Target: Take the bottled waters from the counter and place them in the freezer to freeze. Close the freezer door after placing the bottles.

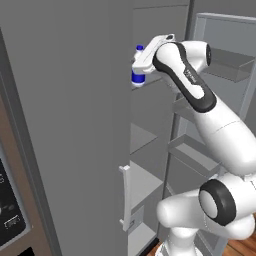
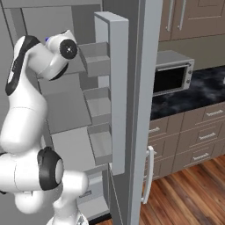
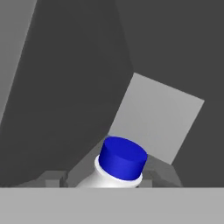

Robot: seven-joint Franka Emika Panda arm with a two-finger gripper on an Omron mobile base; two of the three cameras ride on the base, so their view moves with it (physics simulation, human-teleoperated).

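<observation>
A bottled water (image 1: 138,76), translucent white with a blue cap and blue label band, hangs upright inside the open freezer (image 1: 150,30), just above the front edge of an upper shelf (image 1: 152,81). My gripper (image 1: 141,64) is shut on it from the right side. In the hand view the blue cap and white neck of the bottled water (image 3: 122,158) rise between my gripper's (image 3: 109,181) dark fingertips (image 3: 53,180), with grey freezer walls behind. The freezer door (image 2: 110,88) stands wide open, its inner bins showing. The black counter (image 2: 202,85) lies to the right.
Lower freezer shelves (image 1: 145,137) sit below the bottle. The other grey door (image 1: 65,125) stays closed at left, beside the brown wall oven (image 1: 10,210). A microwave (image 2: 172,74) stands on the counter above drawers (image 2: 206,136). Door bins (image 1: 225,62) flank my arm.
</observation>
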